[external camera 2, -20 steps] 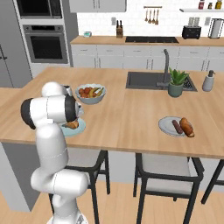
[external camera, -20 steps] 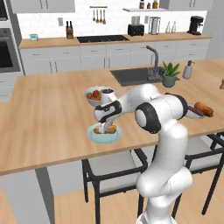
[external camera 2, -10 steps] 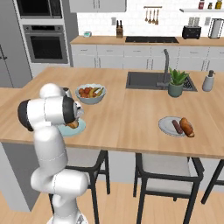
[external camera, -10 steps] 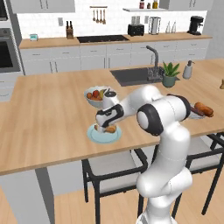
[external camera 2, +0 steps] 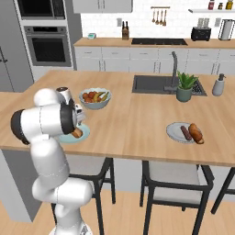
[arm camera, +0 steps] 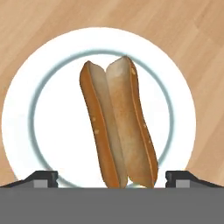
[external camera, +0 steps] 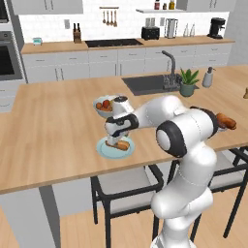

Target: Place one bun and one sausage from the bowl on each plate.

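Here the gripper (arm camera: pixel 112 177) stands wide open directly above the bun (arm camera: pixel 117 122), which lies released across the plate's (arm camera: pixel 39 131) centre, twelve to six; no sausage there yet.

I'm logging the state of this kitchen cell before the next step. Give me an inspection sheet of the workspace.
Surface: wooden island counter, with a sink set in it.
Job's things: near plate holds a split bun, no sausage seen on it; far plate holds a sausage and a bun. Dark bowl: nothing seen.
Clutter: fruit bowl, potted plant, soap bottle.
Gripper: gripper open, directly over the near plate, fingertips either side of the bun, apart from it.
Cables: nothing seen.
Surroundings: wall oven, cooktop, toaster, stools under the counter.
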